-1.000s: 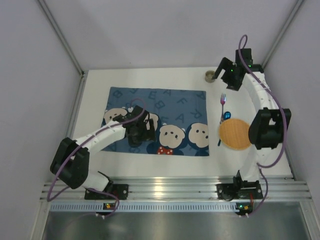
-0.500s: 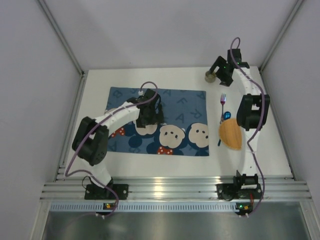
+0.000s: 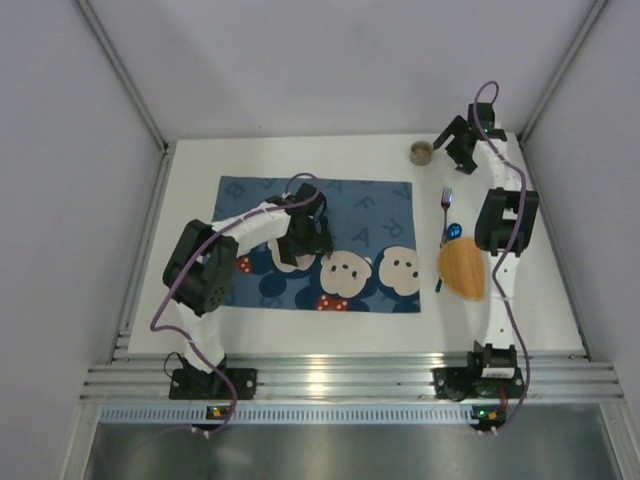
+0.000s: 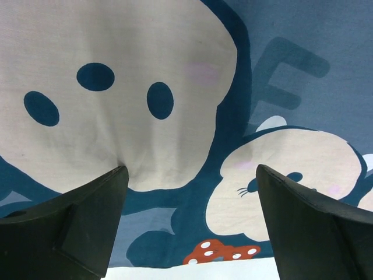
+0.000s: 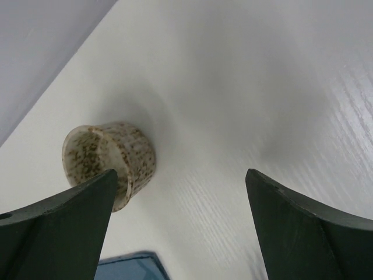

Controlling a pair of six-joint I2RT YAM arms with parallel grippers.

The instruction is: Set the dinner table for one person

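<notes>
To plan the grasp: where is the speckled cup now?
Top view: the speckled cup stands at the far right of the dinner table, beyond the fork, just left of the right gripper.

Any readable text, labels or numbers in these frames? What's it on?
"F" - large letter printed on the placemat, left wrist view.
"A", "B", "E", "F" - loose letters across the same placemat, top view; small, so not certain, and they form no word.
Cup and plate: no text visible.

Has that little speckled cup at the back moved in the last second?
No. The speckled cup stays put, at the same gap from the fork as before.
</notes>
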